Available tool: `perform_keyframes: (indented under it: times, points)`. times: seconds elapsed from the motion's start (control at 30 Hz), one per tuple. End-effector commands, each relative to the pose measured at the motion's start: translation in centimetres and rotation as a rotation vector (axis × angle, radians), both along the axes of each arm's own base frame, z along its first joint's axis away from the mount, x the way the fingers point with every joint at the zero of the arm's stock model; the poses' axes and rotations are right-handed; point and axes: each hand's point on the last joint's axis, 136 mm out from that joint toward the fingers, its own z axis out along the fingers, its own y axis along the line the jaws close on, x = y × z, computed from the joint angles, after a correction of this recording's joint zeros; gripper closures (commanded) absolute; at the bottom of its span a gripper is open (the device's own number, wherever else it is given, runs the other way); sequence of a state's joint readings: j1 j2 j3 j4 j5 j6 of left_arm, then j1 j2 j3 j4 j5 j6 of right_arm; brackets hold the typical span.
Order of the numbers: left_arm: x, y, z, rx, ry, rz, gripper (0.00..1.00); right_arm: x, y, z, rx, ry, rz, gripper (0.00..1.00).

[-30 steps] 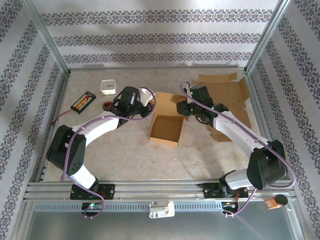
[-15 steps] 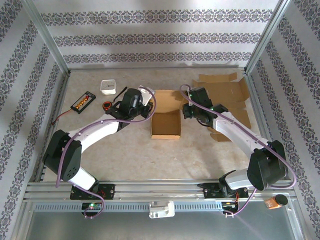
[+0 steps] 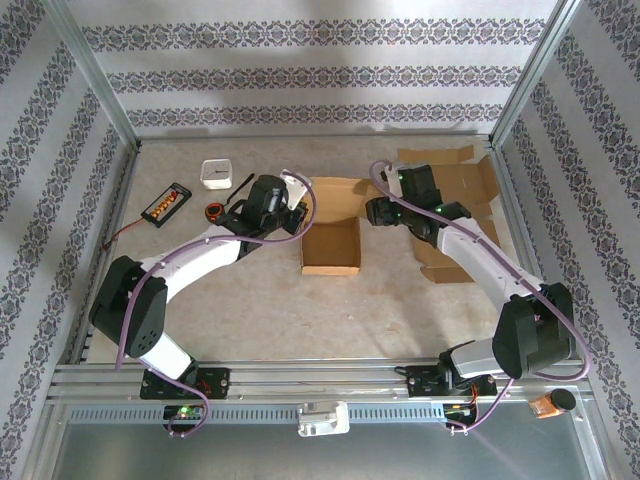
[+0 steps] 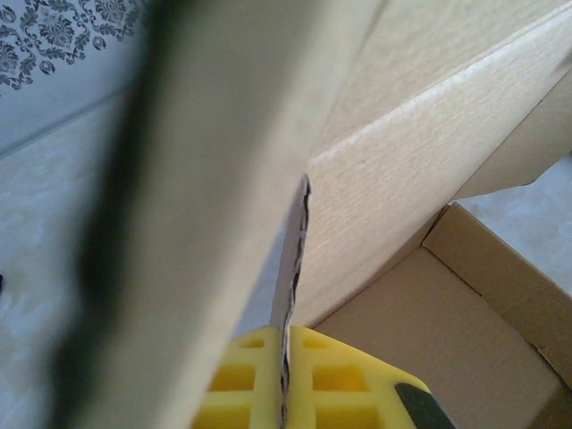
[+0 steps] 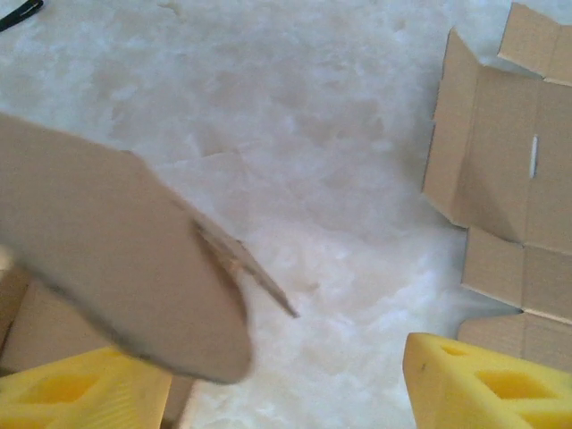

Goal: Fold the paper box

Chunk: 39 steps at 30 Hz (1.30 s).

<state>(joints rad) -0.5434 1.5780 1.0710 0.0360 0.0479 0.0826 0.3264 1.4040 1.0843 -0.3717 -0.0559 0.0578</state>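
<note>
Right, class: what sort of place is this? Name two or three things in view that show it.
Probably a robot test cell in a lab, not a home: an aluminium frame fences a table, patterned wall panels stand as backdrop, and flat cardboard blanks lie near the paper box.

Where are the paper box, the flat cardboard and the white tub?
paper box (image 3: 332, 246), top view, inner floor.
flat cardboard (image 3: 468, 186), top view, middle panel.
white tub (image 3: 217, 173), top view, its top.

Open table (image 3: 300, 320) near-side of box (image 3: 332, 250); cardboard sheets (image 3: 470, 185) crowd right edge.
</note>
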Motion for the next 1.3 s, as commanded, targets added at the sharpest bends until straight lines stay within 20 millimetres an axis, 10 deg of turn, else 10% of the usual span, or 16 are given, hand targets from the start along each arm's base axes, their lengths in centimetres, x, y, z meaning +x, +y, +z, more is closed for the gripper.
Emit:
perform_keyframes:
  times: [0.0, 0.3, 0.5, 0.7, 1.27]
  points:
    - [0.2, -0.9, 0.7, 0.003, -0.016, -0.026, 1.0, 0.8, 2.3, 2.1, 0.025, -0.082, 0.17, 0.28]
    - [0.5, -0.5, 0.5, 0.017, -0.015, -0.003, 1.0, 2.6, 2.9, 1.1, 0.104, -0.021, 0.128, 0.72]
    - [1.0, -0.4, 0.6, 0.014, -0.009, 0.008, 1.0, 2.4, 2.0, -0.5, 0.087, 0.013, 0.071, 0.61]
    - [1.3, -0.5, 0.4, 0.012, -0.009, 0.019, 1.0, 2.6, 2.2, -0.5, 0.122, 0.018, 0.046, 0.88]
    - [5.0, -1.6, 0.6, -0.345, -0.071, 0.354, 1.0, 5.7, 6.1, 3.3, 0.407, -0.166, -0.131, 0.94]
